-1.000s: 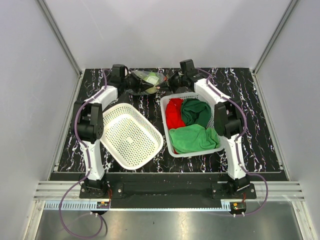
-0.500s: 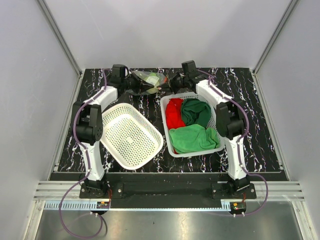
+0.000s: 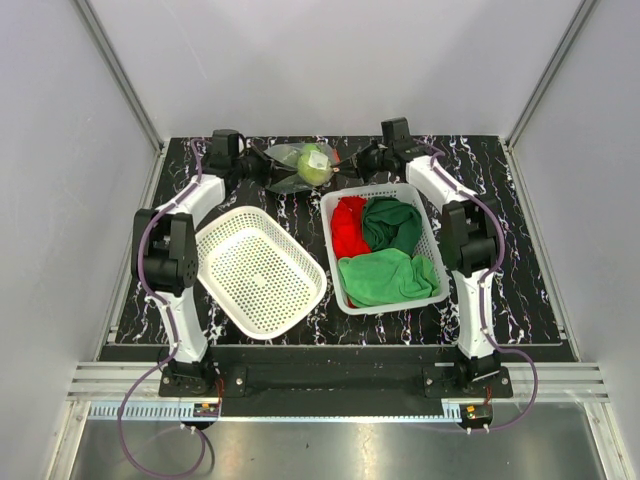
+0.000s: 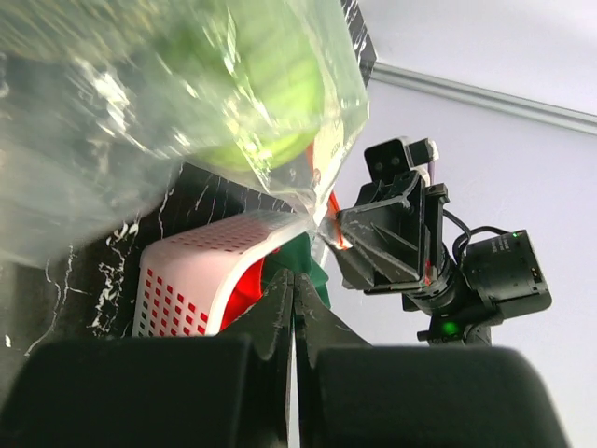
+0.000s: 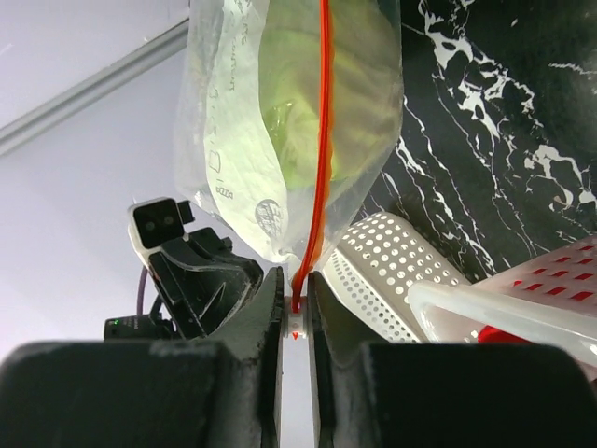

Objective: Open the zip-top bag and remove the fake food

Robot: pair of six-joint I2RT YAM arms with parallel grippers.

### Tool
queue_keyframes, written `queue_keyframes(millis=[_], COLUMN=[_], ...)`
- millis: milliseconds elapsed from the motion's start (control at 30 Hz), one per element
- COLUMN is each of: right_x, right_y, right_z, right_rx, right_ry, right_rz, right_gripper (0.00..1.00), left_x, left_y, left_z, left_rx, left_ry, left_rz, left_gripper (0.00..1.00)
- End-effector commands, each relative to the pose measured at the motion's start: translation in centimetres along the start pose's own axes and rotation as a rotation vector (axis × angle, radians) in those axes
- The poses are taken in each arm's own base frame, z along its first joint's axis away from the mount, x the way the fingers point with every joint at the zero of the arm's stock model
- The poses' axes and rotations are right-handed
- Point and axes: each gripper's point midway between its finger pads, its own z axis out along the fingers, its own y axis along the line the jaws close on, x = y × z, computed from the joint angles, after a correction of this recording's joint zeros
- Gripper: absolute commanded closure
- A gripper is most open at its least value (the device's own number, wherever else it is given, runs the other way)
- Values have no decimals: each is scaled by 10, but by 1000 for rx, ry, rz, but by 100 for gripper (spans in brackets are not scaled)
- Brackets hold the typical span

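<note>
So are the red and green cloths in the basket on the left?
No, the cloths sit in the right basket, while the left basket has no cloths in it.

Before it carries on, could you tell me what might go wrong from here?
1. The right claw pinches only the end of the red zip strip of the zip-top bag; a pull may slip off it.
2. The left claw is shut, yet no film shows between its fingers, so it may hold nothing to pull against.
3. The fake food could roll out once the bag opens.
</note>
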Motion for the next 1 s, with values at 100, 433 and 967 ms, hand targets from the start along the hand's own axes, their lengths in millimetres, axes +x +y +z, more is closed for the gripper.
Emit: queue_keyframes(millis=[100, 433, 967], right_x=[15, 27, 42], right_y=[33, 45, 48], right_z=[-24, -36, -40], right_rx=[-80, -120, -135], right_ry=[12, 29, 41], right_rz=[-17, -16, -17], right_gripper=[96, 96, 96], left_x=[8, 31, 18], left_y=[-32, -34, -22], left_z=[-1, 31, 55], left_rx=[64, 13, -18], left_ry=[14, 66, 11], left_rz=[122, 145, 33], left_gripper=[68, 12, 35])
